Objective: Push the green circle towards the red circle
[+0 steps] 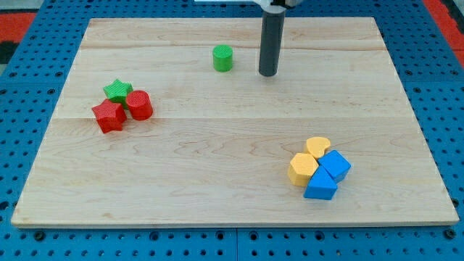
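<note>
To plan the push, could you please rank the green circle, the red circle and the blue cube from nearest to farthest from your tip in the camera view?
From my tip:
1. Green circle, just to the tip's left, apart from it.
2. Blue cube, low on the view's right, in the yellow and blue cluster.
3. Red circle, far on the view's left, beside the green star.

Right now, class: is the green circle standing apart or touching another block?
Apart: the green circle stands alone, my tip just to its right, not touching.

A straight dark grey rod (smooth, round in section) runs down from a white collar to my tip.
</note>
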Available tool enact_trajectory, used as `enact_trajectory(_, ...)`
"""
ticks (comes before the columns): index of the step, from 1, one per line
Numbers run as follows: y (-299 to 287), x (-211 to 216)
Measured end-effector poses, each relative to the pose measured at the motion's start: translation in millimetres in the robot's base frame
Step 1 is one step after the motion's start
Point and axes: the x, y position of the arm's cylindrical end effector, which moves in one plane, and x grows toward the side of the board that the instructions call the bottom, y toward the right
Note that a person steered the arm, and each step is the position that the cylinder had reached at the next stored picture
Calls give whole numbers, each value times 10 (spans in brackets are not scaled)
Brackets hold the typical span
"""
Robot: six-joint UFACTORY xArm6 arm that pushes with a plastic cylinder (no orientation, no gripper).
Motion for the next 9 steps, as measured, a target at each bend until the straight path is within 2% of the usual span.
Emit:
enact_trajectory(2,-267,-562)
enact_trajectory(7,-1501,175)
enact_trajectory(9,-1406,284)
